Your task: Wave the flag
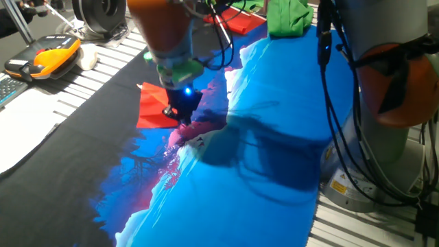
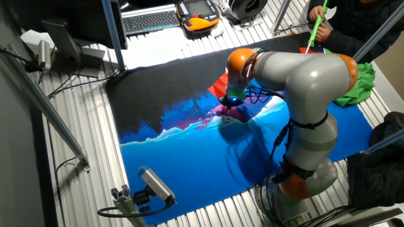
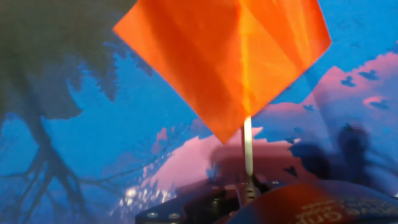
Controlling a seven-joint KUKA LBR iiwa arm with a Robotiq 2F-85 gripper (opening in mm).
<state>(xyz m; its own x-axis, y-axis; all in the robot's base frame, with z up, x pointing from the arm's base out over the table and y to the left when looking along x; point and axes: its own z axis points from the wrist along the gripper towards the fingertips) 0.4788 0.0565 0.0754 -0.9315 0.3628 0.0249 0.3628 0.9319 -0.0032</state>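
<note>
The flag [image 1: 152,106] is a bright red cloth on a thin white stick [image 3: 247,149]. It is held up by its stick in my gripper, just above the table cloth. In the other fixed view the flag [image 2: 221,84] shows beside the gripper [image 2: 228,108], which is low over the cloth. In the hand view the flag [image 3: 230,56] fills the top and its stick runs down into my gripper [image 3: 250,190]. The jaws look closed on the stick's end.
A blue, pink and black printed cloth [image 1: 274,137] covers the table. A green cloth [image 1: 288,17] and another red cloth [image 1: 240,24] lie at the far edge. An orange pendant [image 1: 44,58] and a keyboard [image 2: 148,21] lie on the table's side. A person [image 2: 341,12] stands nearby.
</note>
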